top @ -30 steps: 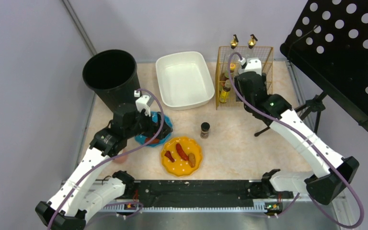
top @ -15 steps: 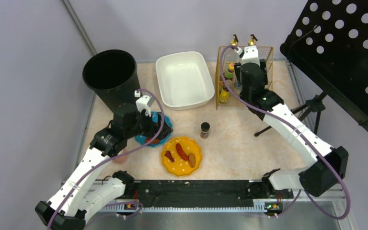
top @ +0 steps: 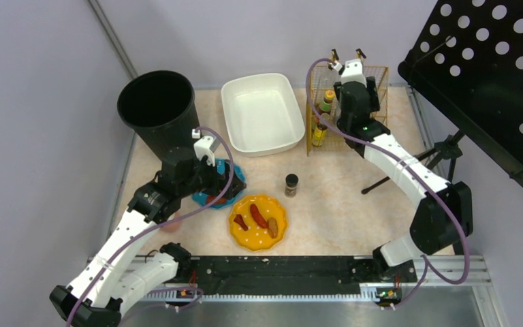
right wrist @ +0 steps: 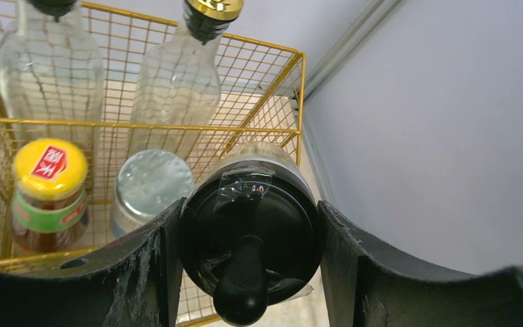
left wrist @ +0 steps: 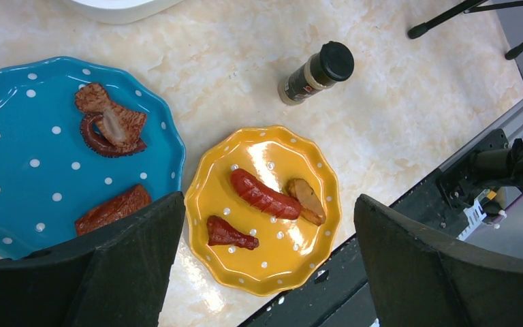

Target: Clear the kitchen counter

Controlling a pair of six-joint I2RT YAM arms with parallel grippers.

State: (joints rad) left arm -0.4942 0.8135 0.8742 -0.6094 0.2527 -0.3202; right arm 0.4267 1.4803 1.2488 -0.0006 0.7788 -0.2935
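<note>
The pale marbled kitchen counter point(top: 340, 204) carries a yellow plate point(top: 259, 221) point(left wrist: 272, 272) with three food pieces, a blue dotted plate point(top: 237, 178) point(left wrist: 13, 150) with several pieces, and a black-capped spice shaker point(top: 291, 184) point(left wrist: 313, 71). My left gripper point(top: 219, 178) point(left wrist: 269, 204) hangs open above the gap between the two plates, holding nothing. My right gripper point(top: 349, 85) point(right wrist: 248, 252) is shut on a black-lidded jar point(right wrist: 248, 225), held over the gold wire basket point(top: 380, 76) point(right wrist: 272, 129) at the back right.
The basket holds two glass bottles point(right wrist: 177, 82), a yellow-lidded jar point(right wrist: 48, 184) and a silver-lidded jar point(right wrist: 150, 184). A white basin point(top: 262, 112) and a tall black bin point(top: 156, 102) stand at the back. A black perforated stand point(top: 490, 75) overhangs the right side on tripod legs point(top: 442, 146).
My right arm has pushed farther back over the wire basket with the jar in its grip. The left arm has not moved.
</note>
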